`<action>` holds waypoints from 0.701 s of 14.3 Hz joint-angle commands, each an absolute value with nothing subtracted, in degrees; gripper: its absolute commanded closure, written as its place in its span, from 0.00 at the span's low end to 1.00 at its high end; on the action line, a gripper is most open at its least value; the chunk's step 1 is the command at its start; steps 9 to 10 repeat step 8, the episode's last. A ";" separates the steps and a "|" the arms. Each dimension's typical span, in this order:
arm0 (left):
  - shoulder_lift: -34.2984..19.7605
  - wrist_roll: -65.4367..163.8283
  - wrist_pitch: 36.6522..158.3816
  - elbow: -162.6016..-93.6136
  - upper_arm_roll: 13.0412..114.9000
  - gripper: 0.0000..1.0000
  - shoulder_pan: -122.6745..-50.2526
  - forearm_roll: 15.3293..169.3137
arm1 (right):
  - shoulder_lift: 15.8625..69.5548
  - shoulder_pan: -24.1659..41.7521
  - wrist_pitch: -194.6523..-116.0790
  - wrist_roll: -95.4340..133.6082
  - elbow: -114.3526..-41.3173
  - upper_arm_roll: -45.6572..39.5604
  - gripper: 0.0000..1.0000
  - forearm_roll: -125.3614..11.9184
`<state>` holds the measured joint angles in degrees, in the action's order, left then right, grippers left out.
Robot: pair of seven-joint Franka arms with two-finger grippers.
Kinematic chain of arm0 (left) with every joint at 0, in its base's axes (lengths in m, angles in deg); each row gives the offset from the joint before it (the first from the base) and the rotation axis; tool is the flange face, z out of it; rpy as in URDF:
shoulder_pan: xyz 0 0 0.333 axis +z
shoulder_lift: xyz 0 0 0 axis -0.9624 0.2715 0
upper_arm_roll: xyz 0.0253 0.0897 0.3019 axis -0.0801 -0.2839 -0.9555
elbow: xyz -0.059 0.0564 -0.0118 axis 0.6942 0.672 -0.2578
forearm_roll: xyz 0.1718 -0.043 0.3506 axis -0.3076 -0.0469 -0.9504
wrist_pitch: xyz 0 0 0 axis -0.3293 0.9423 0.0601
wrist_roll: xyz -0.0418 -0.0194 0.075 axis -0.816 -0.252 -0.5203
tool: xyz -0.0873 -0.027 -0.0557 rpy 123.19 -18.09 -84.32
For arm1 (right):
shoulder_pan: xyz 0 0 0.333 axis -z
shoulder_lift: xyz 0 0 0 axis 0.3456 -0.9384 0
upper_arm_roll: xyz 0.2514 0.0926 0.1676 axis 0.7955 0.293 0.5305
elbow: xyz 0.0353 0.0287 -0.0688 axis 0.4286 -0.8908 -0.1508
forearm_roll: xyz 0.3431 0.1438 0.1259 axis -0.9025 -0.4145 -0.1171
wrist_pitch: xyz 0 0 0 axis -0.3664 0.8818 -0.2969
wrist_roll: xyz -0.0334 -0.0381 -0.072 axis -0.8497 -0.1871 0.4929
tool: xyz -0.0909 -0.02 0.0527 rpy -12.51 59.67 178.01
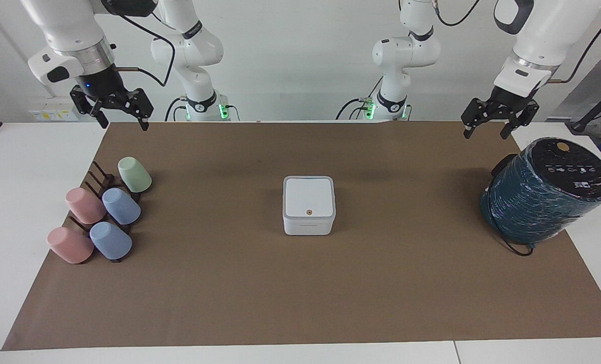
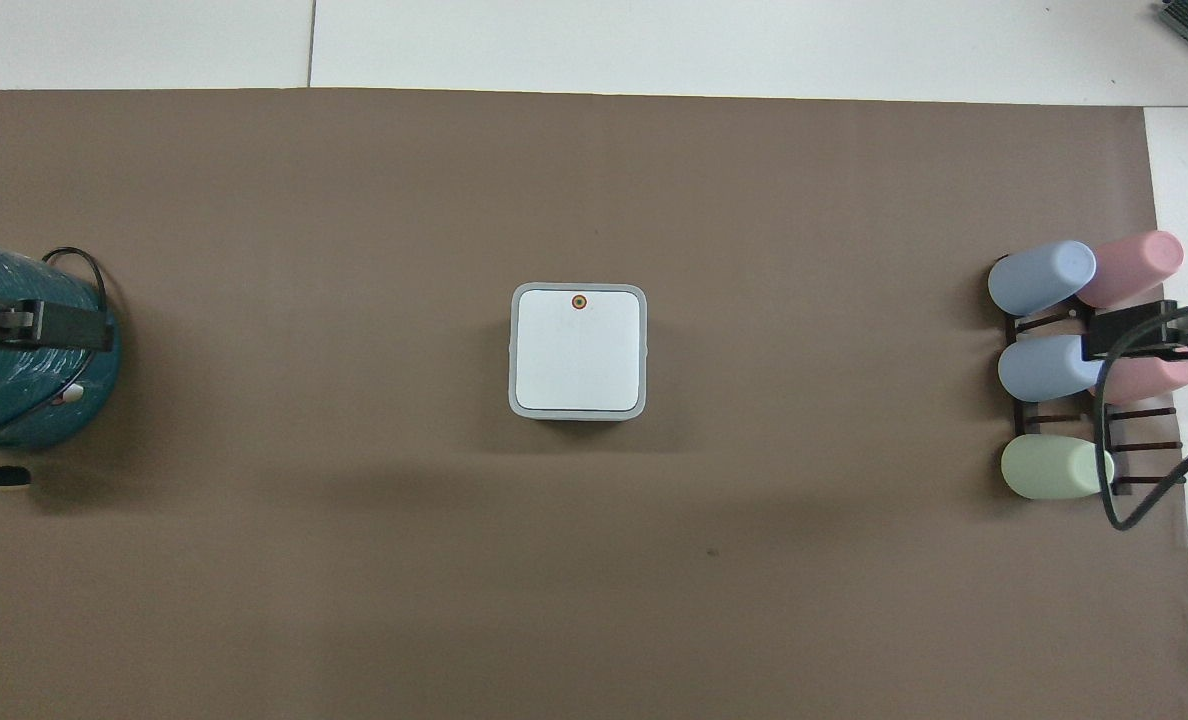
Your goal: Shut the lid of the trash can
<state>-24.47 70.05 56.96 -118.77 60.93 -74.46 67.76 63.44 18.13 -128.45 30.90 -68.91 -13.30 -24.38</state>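
Note:
The small white square trash can stands in the middle of the brown mat. Its lid lies flat and shut on top, orange dot up. My left gripper is open and empty, raised over the mat's edge near the teal cylinder, well away from the can. My right gripper is open and empty, raised over the cup rack's end of the table.
A large dark teal cylinder with a black top stands at the left arm's end of the mat. A dark rack with several pastel cups sits at the right arm's end.

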 commanded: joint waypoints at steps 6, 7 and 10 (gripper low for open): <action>-25.33 70.79 55.81 -119.46 61.56 0.00 -74.69 66.75 | 64.55 18.11 -128.38 30.43 -69.88 -13.24 0.00 -23.85; -25.33 70.79 55.81 -119.54 61.56 0.00 -74.69 66.75 | 64.55 18.11 -128.38 30.43 -69.88 -13.24 0.00 -23.85; -25.33 70.79 55.81 -119.54 61.56 0.00 -74.69 66.75 | 64.55 18.11 -128.38 30.43 -69.88 -13.24 0.00 -23.85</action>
